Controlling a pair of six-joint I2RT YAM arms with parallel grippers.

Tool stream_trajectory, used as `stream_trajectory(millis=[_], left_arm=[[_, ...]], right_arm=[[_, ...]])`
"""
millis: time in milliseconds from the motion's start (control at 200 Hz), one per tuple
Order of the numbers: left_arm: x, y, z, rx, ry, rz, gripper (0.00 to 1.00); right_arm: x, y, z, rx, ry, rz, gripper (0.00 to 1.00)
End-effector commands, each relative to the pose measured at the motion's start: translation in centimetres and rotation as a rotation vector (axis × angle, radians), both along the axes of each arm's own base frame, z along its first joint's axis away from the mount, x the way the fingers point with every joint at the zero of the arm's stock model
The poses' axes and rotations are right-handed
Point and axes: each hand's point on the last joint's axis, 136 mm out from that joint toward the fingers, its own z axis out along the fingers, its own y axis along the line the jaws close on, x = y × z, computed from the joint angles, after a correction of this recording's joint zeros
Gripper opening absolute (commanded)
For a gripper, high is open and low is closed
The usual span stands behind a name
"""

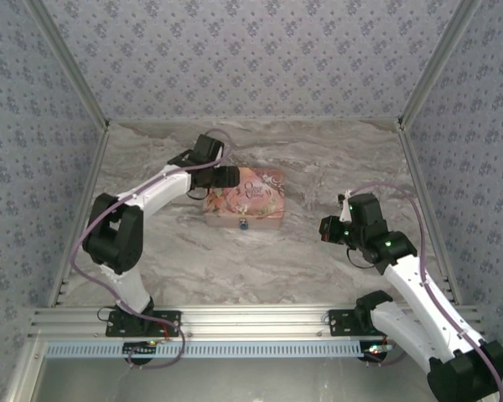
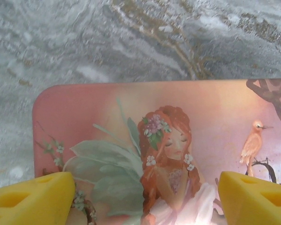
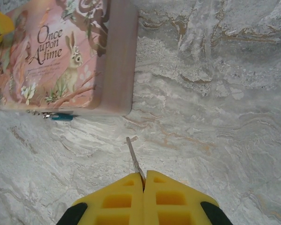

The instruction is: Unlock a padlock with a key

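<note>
Where the right arm reaches out from the near edge: the right end effector hangs high over the bare marbled table, well right of the box.
Right end effector state: yellow fingers pressed together, pinching the key.
Key: a thin silvery sliver sticking out from between the pads, its free tip slanting up and left towards the box and clear of the padlock.
Padlock: a tiny teal body lying at the foot of the box's front side, just beside a small silvery fitting; whether its shackle is latched is too small to tell.
Box: a pink illustrated case lettered "Once upon a time", flat on the table with its lid down; its inside is hidden.
Left end effector: at the far-left part of the box, over the fairy picture on the lid.
Left end effector state: fingers spread wide apart and gripping nothing; whether the pads touch the lid cannot be told.
</note>
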Motion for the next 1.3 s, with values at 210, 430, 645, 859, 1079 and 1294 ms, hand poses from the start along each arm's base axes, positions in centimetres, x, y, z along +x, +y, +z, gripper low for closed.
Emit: stream_trajectory(millis=[210,430,645,859,1079,1294], left_arm=[[3.3,-3.4,-0.8,-0.013,0.016,-0.118,0.81],[3.9,-5.5,3.5,-0.004,-0.102,-0.171,0.82],[-0.5,-9.1,4.6,0.004,-0.121,-0.267,0.82],[-3.8,-12.3,2.8,-0.010,-0.071,-0.357,0.81],[-4.1,-12.4,0.9,0.013,-0.020,-0.379,0.80],[-6.1,-12.2,-0.9,-0.011,0.038,-0.396,0.79]], right_arm=[[-1.6,-0.8,-1.0,-0.039,0.028,-0.045,0.00],[-2.2,-1.3,-0.9,-0.047,0.032,-0.067,0.00],[-2.9,-1.9,-0.9,-0.074,0.044,-0.085,0.00],[-3.2,-2.1,-0.7,-0.076,0.039,-0.092,0.00],[-3.6,-2.2,-0.6,-0.064,0.043,-0.105,0.00],[-3.8,-2.3,-1.0,-0.071,0.054,-0.106,0.00]])
